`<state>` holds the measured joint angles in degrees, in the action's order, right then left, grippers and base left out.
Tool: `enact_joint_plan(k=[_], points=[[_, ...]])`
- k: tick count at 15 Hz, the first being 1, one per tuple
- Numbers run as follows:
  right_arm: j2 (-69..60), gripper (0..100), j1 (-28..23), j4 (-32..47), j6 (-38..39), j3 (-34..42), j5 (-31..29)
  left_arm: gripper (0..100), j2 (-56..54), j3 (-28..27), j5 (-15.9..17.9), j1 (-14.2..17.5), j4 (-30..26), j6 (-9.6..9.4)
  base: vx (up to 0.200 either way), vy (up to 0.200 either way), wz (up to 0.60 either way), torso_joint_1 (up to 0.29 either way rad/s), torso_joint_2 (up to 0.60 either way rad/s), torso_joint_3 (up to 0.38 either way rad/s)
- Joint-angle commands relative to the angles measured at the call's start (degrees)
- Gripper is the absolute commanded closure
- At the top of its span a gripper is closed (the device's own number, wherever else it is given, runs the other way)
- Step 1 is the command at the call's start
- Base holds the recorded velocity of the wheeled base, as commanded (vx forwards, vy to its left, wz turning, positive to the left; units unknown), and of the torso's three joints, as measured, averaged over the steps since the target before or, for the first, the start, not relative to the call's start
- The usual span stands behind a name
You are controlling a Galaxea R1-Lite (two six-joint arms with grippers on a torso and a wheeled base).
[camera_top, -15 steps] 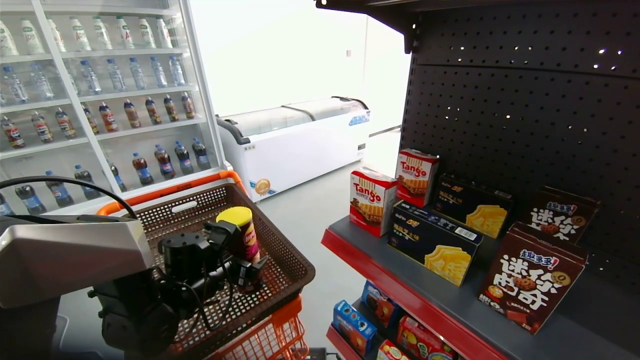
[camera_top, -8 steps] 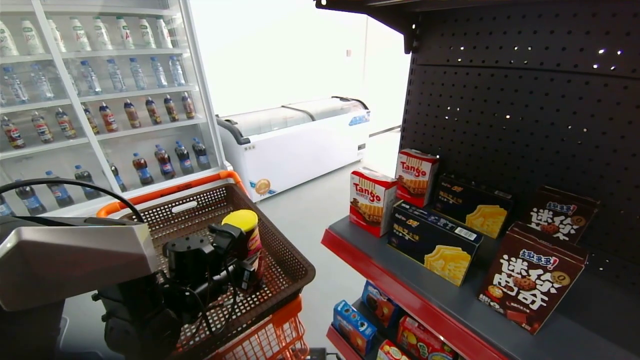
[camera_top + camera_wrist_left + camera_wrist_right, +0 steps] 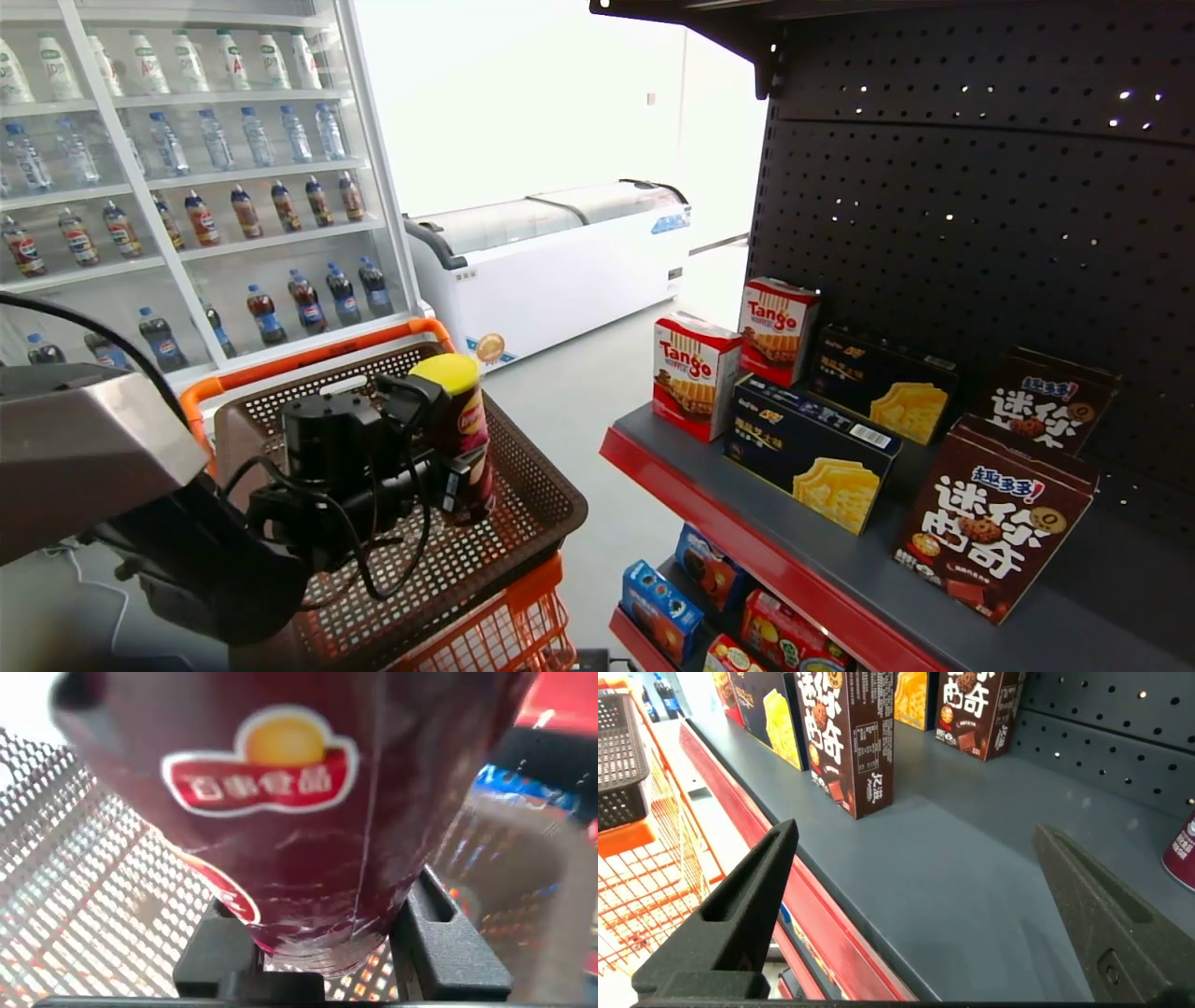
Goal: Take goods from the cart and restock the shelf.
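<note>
Over the middle of the cart's brown basket (image 3: 537,471), the left hand (image 3: 441,446), clamped on the yellow-lidded chip can (image 3: 467,425), is raising it clear, so the carry to the shelf (image 3: 803,551) is probably starting.

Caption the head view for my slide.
Left gripper holds a yellow-lidded chip can at the cart basket beside the snack shelf.

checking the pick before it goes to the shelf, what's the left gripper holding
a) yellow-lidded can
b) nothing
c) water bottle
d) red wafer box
a: the left gripper is shut on the can, yellow lid up, over the basket.
</note>
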<state>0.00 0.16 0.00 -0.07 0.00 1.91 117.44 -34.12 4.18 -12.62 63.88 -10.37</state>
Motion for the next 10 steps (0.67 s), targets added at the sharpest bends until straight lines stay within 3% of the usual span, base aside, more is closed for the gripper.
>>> enact_joint_plan(k=[1,8,10], points=[[0.09,0,0.02,0.00,-0.01,0.00,0.02,100,-10.92,-6.04,2.50,-0.13,-9.30,0.09,0.000,0.000,0.00,0.000,0.00,0.000],[0.09,0,0.02,0.00,-0.01,0.00,0.02,100,-30.61,-5.52,12.43,-5.75,-27.49,0.44,0.000,0.000,0.00,0.000,0.00,0.000],[0.09,0,0.02,0.00,-0.01,0.00,0.02,100,-36.06,-4.29,19.90,-6.46,-32.06,0.71,0.000,0.000,0.00,0.000,0.00,0.000]])
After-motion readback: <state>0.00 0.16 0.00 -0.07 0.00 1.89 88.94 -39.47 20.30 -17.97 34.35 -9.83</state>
